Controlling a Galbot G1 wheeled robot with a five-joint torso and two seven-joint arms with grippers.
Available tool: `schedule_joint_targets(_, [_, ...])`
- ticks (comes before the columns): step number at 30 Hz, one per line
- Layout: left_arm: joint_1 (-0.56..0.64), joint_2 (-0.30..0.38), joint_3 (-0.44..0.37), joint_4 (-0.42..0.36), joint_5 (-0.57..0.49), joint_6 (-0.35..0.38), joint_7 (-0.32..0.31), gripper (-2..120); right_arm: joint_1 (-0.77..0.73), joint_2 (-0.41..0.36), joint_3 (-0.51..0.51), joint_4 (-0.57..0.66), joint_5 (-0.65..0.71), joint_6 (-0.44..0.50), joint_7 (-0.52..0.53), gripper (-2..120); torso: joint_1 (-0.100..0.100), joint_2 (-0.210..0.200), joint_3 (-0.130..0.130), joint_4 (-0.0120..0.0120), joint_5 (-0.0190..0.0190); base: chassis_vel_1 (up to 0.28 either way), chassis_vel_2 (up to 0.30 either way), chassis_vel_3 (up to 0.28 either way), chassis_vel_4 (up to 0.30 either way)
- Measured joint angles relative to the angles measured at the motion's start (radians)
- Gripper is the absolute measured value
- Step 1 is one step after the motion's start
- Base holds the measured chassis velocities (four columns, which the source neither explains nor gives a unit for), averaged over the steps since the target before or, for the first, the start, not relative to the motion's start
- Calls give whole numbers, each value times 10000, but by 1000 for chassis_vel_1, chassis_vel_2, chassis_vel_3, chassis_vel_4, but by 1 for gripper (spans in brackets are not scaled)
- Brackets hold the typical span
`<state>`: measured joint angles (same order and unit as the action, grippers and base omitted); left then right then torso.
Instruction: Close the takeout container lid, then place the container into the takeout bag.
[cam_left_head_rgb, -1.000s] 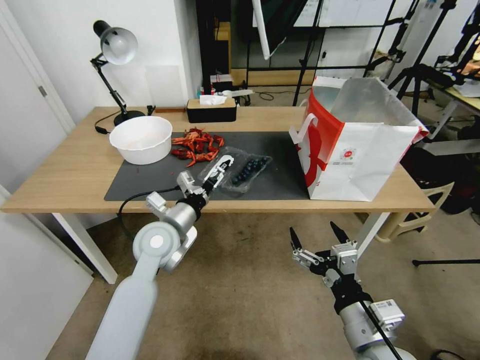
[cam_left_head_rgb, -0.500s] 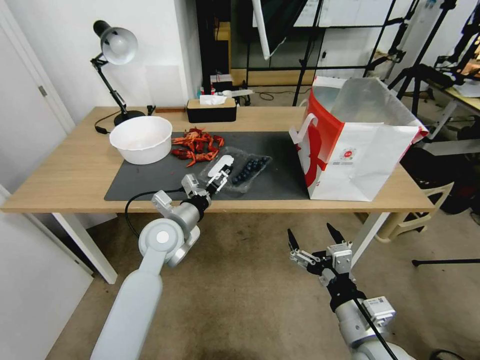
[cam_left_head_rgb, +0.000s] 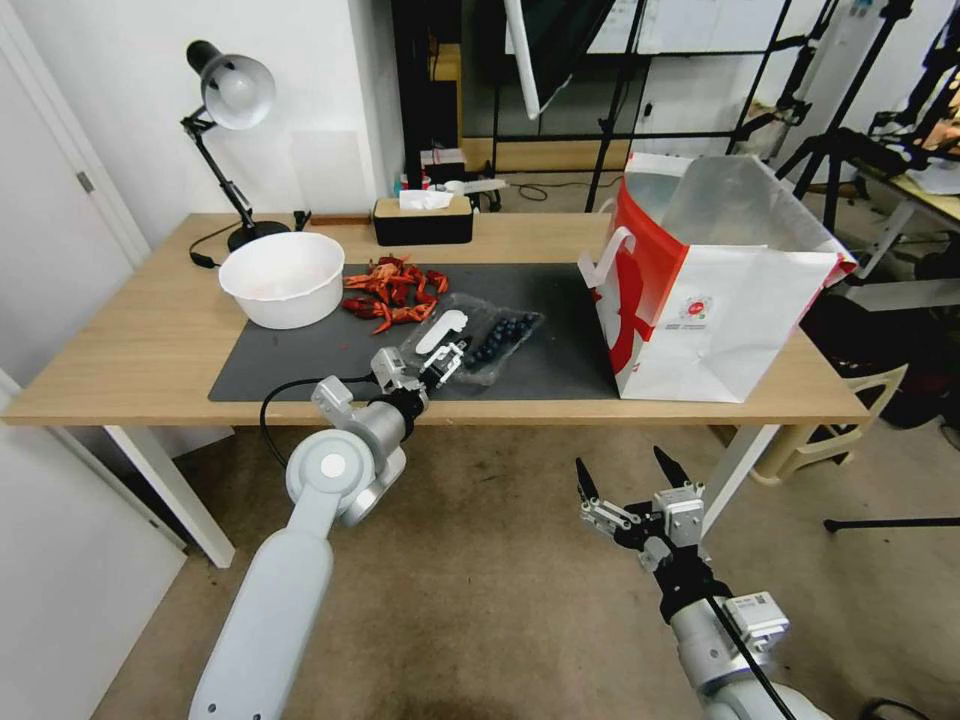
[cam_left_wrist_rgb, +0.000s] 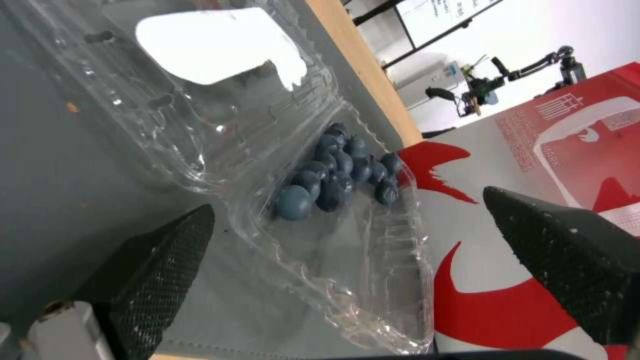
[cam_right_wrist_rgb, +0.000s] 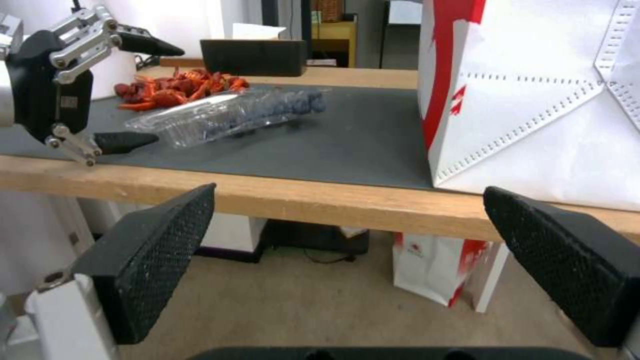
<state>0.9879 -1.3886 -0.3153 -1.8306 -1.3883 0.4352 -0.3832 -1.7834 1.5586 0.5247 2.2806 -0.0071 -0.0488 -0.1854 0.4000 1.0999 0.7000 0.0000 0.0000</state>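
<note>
Worktop (cam_left_head_rgb: 150, 340) with dark mat | container (cam_left_head_rgb: 470, 340) lies open near front edge, lid (cam_left_head_rgb: 438, 332) flat beside berry tray, long axis running toward bag (cam_left_head_rgb: 720, 290) | left gripper (cam_left_head_rgb: 440, 362) nearer, at container's near end, fingers (cam_left_wrist_rgb: 160, 255) wide, holding nothing | right gripper (cam_left_head_rgb: 628, 478) parked below worktop edge, fingers wide, empty

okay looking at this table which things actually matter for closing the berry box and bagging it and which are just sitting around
For the job:
- berry box, open flat on the mat
- its lid with the white label
- paper bag, standing open
- left gripper, open at the box's near edge
- right gripper, open, below the table edge

Just lying about:
- white bowl
- crayfish
- desk lamp
- tissue box
</note>
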Motion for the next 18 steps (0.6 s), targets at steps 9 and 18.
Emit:
schedule_joint_targets(9, [-316,-167,129,305,-283,-73,-45,100,-55,27,83,-3,-15,24,-7,100,0,1,0,0,0,0,0,0,0])
schedule_joint_targets(18, [-393,-328,191,337,-681,-211,-5,100,-75,21,132,-17,-14,44,-3,100,0,1,0,0,0,0,0,0,0])
